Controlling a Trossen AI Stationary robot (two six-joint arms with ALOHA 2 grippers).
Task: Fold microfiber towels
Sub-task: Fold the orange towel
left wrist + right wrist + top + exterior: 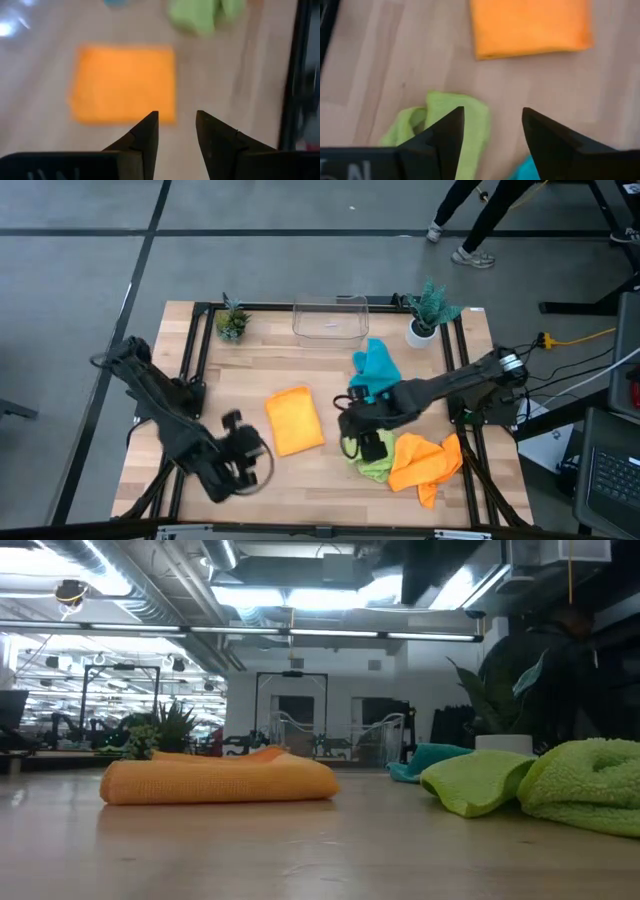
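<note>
Nearest the front edge of the bench (330, 495), the left gripper (243, 452) hangs over bare wood, its fingers parted by a narrow gap with nothing between them. Just beyond it lies the folded orange towel (294, 420), a flat, neat rectangle near the middle of the bench; this one looks finished.

To the right of that, at about the same depth, the right gripper (362, 430) hovers over the far edge of the lime green towel (374, 464), fingers spread fairly wide and empty. In the right wrist view that towel (447, 122) is a rumpled heap showing between and beside the fingers, not touching them as far as I can tell. Against the green one on its right lies the second orange towel (428, 463), crumpled, with one corner trailing toward the front edge. Farther back, partly under the right arm, the teal-blue towel (376, 368) is bunched up too.

At the back edge stand the clear plastic bin (330, 319) and two potted plants (232, 322), one on each side.

By my reading, one towel is done and three remain, and the step in hand is starting on the green one. The next move calls for lowering the right gripper onto an edge or corner of the green cloth, pinching a single layer, and dragging it clear of the orange heap so it can be spread flat before folding.
</note>
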